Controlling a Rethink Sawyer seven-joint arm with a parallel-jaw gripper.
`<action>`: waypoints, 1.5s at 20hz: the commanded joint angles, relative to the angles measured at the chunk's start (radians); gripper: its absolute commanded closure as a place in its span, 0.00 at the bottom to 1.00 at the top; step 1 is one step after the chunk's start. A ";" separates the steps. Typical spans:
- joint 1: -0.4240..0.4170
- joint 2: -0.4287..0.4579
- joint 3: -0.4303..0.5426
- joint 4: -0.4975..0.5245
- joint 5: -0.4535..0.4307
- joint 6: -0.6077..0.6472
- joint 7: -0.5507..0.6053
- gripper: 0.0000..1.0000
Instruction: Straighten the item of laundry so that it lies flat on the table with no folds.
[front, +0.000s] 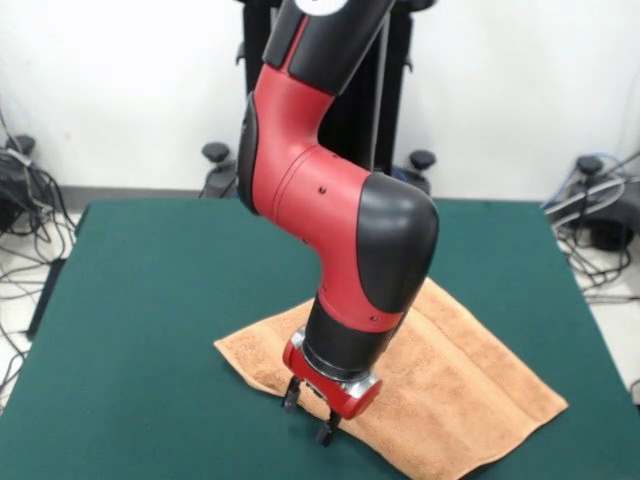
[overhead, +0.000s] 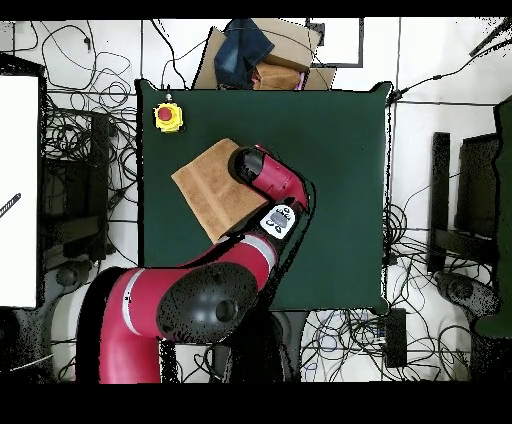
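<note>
A peach terry towel (front: 455, 385) lies folded on the green felt worktop (front: 150, 300); the hand (front: 309, 414), fingers apart, hovers at its near edge.

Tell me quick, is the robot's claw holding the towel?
Gripper: open, fingers down at the towel's edge, holding nothing that shows.

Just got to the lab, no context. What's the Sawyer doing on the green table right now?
The arm is reaching down over a peach-orange towel on the green table. Its gripper sits at the towel's near edge, fingers apart, right at the cloth; contact isn't clear. The towel looks folded double, lying askew to the table's edges. A yellow box with a red button sits at one corner.
</note>
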 joint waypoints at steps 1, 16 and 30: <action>0.019 0.028 0.074 0.040 0.042 0.002 0.316 0.00; 0.056 -0.008 0.043 0.086 0.046 0.067 0.355 0.00; 0.089 0.013 -0.102 0.088 0.061 0.428 0.701 0.00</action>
